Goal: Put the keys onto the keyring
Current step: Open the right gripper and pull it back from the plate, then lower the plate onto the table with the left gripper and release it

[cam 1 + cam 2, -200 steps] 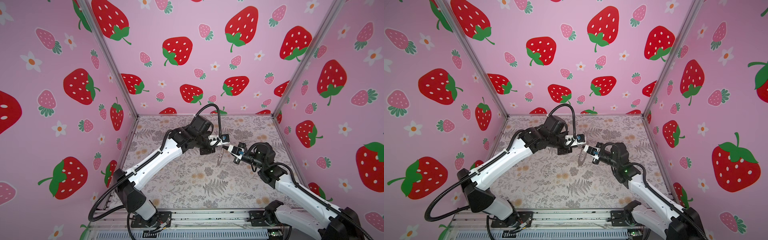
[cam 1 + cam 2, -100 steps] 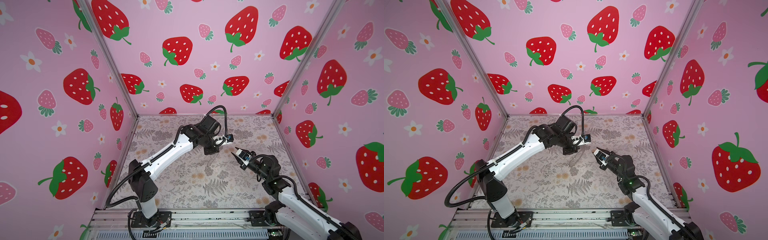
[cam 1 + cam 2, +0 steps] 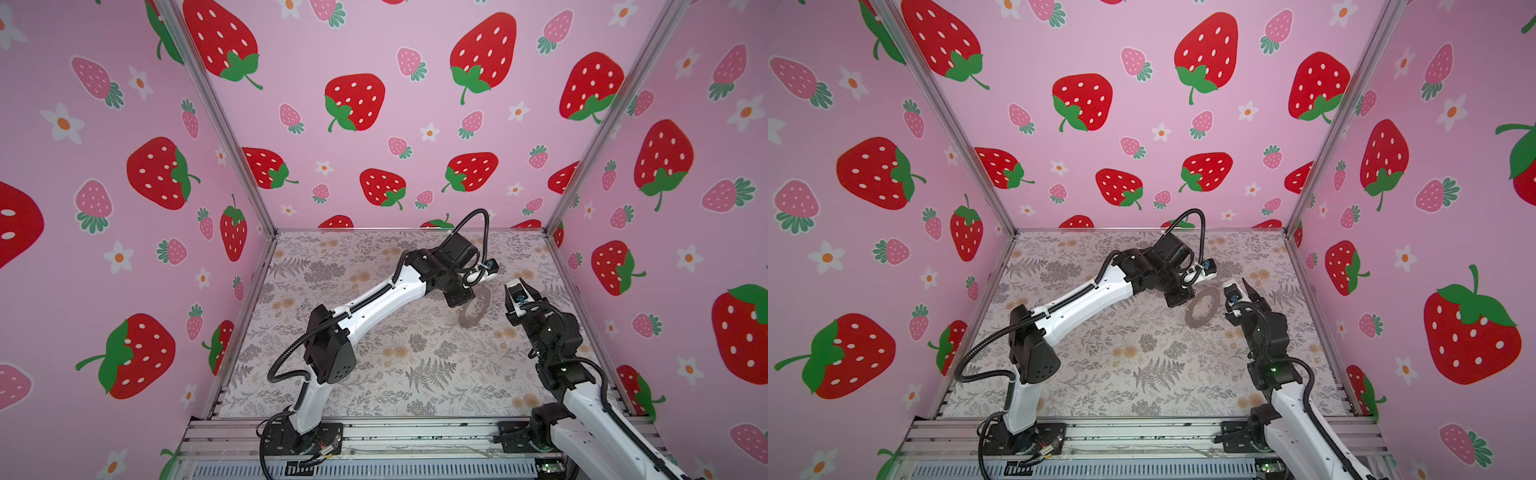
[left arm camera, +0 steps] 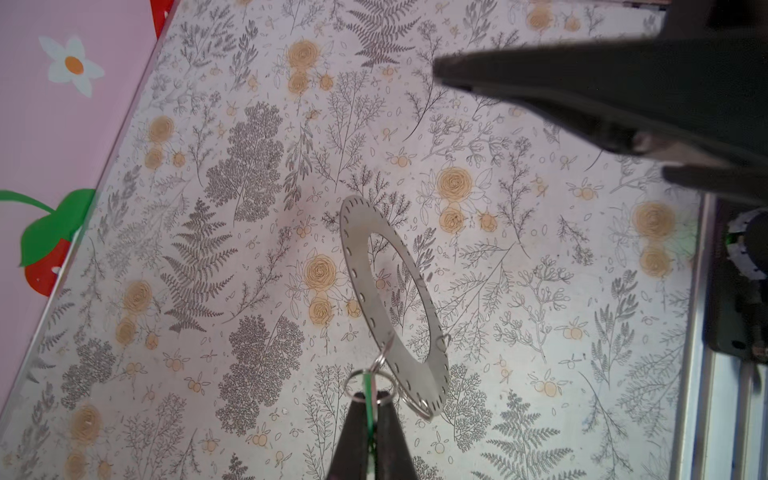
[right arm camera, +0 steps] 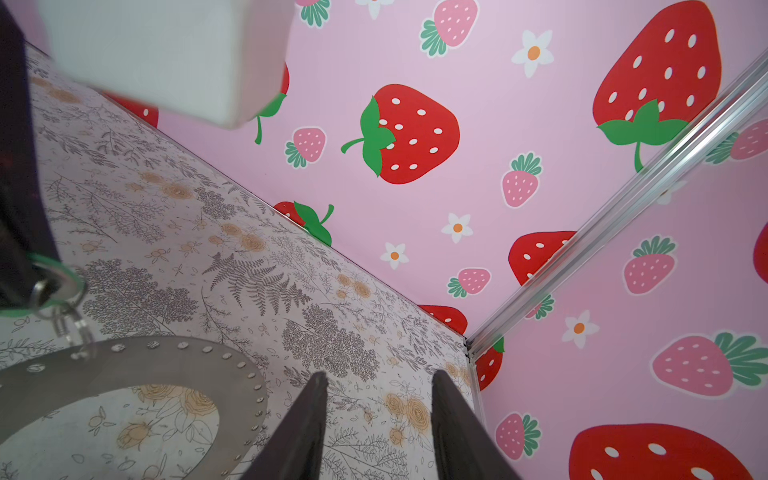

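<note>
The left gripper (image 4: 369,400) is pinched shut on the thin edge of a green key tag (image 4: 368,386), seen from the left wrist camera above the floral table (image 3: 374,340); the metal key itself cannot be made out. Below the tag hang small wire loops (image 4: 377,365), and from them dangles the keyring (image 4: 356,249), a flat grey disc with a wide open centre and tiny slots round its rim; it hangs tilted, edge-on rather than flat, and whether its lower rim touches the table cannot be told.

In both top views the keyring (image 3: 1195,324) shows just under the tip of the left arm, over the far right part of the table; the right gripper (image 3: 1239,286) stands just beside it on the right, apart from it. In the right wrist view the right gripper (image 5: 380,376) has its two dark fingers parted about halfway with only the table pattern between them, so it holds nothing; the ring's rim lies near one fingertip without touching it. Strawberry-print walls (image 3: 374,124) enclose the table on three sides.
</note>
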